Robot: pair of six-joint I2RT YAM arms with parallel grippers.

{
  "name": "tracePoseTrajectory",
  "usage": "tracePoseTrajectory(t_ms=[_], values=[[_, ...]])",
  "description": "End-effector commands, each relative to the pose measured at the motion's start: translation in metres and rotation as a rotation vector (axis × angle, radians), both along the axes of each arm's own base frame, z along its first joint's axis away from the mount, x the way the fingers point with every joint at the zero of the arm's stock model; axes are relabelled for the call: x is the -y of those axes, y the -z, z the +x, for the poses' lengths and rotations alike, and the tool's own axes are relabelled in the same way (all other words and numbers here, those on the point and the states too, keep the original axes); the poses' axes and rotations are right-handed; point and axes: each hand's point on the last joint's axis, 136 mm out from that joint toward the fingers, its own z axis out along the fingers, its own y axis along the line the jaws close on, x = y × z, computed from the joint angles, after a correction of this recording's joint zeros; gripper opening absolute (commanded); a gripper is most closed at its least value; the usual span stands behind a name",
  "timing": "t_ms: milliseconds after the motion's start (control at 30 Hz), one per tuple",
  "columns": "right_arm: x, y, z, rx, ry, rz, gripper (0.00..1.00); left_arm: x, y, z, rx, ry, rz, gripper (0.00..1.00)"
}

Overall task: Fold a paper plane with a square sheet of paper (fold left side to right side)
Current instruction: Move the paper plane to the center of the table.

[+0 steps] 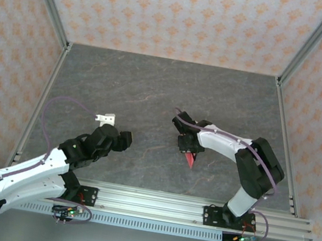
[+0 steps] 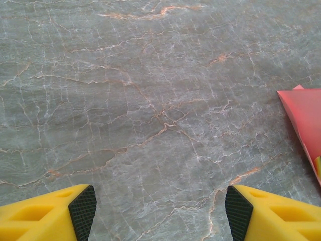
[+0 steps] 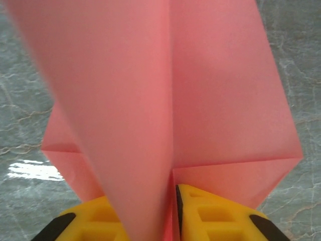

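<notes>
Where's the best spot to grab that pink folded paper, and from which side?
Its centre crease, end-on, one finger either side: layers stack there into a stiff ridge, while the flat flaps would probably buckle. The right end effector grips the folded pink paper that way.

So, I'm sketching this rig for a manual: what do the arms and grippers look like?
The left arm and right arm have white shells, black joints and a lilac cable looping alongside. The left gripper and right gripper have yellow wedge-shaped fingers with cut-out pockets and black pads.
</notes>
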Motion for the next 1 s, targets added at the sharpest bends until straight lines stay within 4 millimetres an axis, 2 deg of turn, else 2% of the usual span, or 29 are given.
tracePoseTrajectory(t_ms=[0,100,200,300,400,567,767,967], values=[[0.014,0.01,-0.001,-0.013,0.03,-0.025,0.21,0.0,-0.013,0.007,0.023,-0.025,-0.015,0.72],[0.012,0.013,-0.001,-0.024,0.027,-0.013,0.19,0.002,-0.015,0.008,0.027,-0.022,-0.018,0.72],[0.009,0.018,-0.003,-0.051,0.027,0.012,0.12,0.004,-0.019,0.009,0.032,-0.013,-0.021,0.72],[0.005,0.008,0.008,-0.046,0.048,0.073,0.05,0.011,-0.029,0.01,0.046,0.027,-0.027,0.74],[0.005,-0.015,0.031,-0.017,0.068,0.106,0.04,0.019,-0.04,0.01,0.059,0.076,-0.036,0.85],[0.001,-0.041,0.08,-0.009,0.103,0.12,0.04,0.029,-0.052,0.012,0.07,0.13,-0.038,0.89],[-0.006,-0.041,0.128,-0.013,0.119,0.051,0.04,0.035,-0.055,0.008,0.06,0.176,-0.044,0.9],[-0.019,-0.031,0.15,-0.037,0.126,0.047,0.05,0.038,-0.053,0.003,0.052,0.211,-0.042,0.91]])
